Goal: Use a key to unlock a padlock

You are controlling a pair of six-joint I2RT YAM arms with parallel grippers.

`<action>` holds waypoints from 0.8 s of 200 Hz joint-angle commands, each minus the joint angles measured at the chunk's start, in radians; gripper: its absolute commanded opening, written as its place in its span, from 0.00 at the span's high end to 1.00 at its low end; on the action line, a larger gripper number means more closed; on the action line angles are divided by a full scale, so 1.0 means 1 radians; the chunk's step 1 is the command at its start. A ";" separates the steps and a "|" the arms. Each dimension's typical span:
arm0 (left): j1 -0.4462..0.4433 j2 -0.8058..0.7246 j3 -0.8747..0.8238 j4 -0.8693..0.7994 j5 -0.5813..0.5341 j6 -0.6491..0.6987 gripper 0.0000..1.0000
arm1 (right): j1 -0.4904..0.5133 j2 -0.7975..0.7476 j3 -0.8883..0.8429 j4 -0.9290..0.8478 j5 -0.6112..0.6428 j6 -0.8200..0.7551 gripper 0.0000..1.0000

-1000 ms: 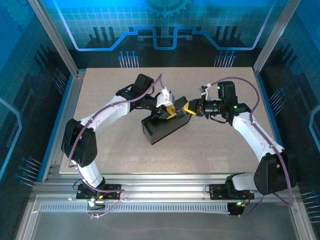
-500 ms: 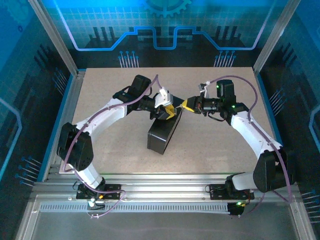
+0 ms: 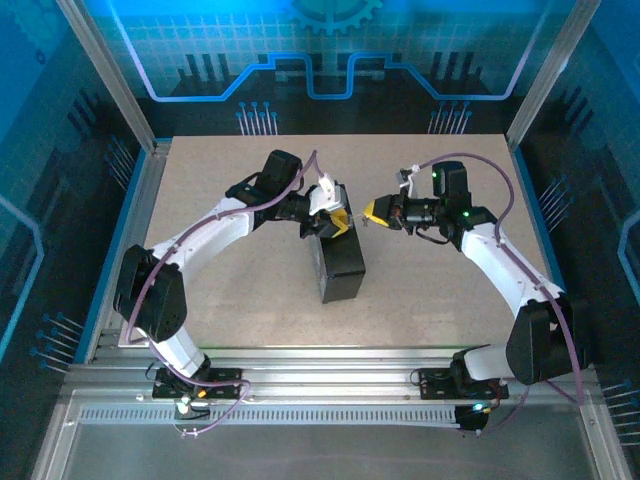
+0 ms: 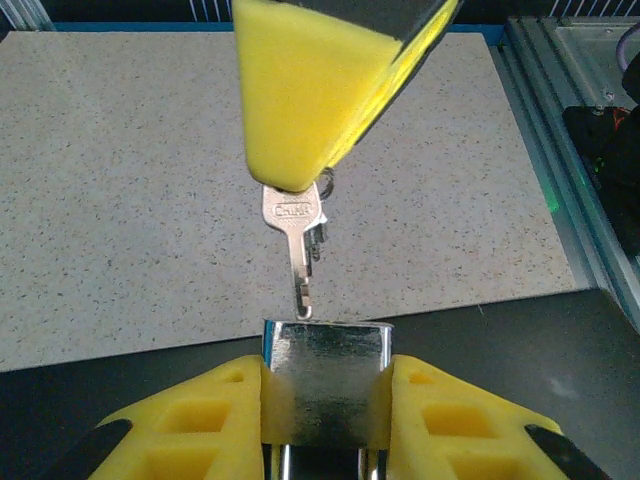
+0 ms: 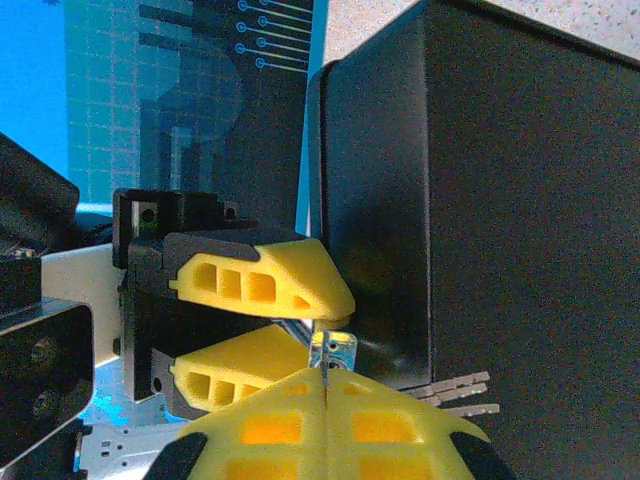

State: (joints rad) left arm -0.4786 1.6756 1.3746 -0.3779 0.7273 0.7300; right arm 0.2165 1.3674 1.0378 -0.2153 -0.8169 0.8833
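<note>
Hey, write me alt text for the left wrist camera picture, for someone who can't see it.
A small silvery padlock is clamped between the yellow fingers of the left tool at the bottom centre. From above, the shut right tool holds a silver key pointing down, its tip just above the padlock's top edge. Behind them lies a speckled table.

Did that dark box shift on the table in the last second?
Yes. The dark box pivoted: its free end swung rightward, now pointing at the table's near edge.

Tip of key (image 4: 297, 240) just beside padlock (image 4: 325, 385)
</note>
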 commanded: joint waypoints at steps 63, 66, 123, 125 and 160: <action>0.008 -0.037 0.001 0.108 0.044 -0.037 0.87 | -0.006 -0.028 -0.022 -0.001 -0.037 0.016 1.00; 0.008 -0.037 0.002 0.108 0.044 -0.036 0.87 | -0.005 -0.028 -0.023 0.004 -0.038 0.020 1.00; 0.008 -0.033 0.007 0.096 0.037 -0.031 0.87 | -0.004 -0.034 -0.025 0.021 -0.031 0.041 1.00; 0.008 -0.032 0.007 0.096 0.036 -0.030 0.87 | -0.004 -0.034 -0.025 0.021 -0.031 0.041 1.00; 0.008 -0.036 -0.005 0.125 0.022 -0.044 0.87 | 0.008 -0.028 -0.021 0.011 -0.027 0.042 1.00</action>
State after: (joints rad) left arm -0.4778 1.6756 1.3716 -0.3511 0.7147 0.7044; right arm 0.2092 1.3537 1.0245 -0.2115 -0.8307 0.9169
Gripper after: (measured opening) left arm 0.279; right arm 0.047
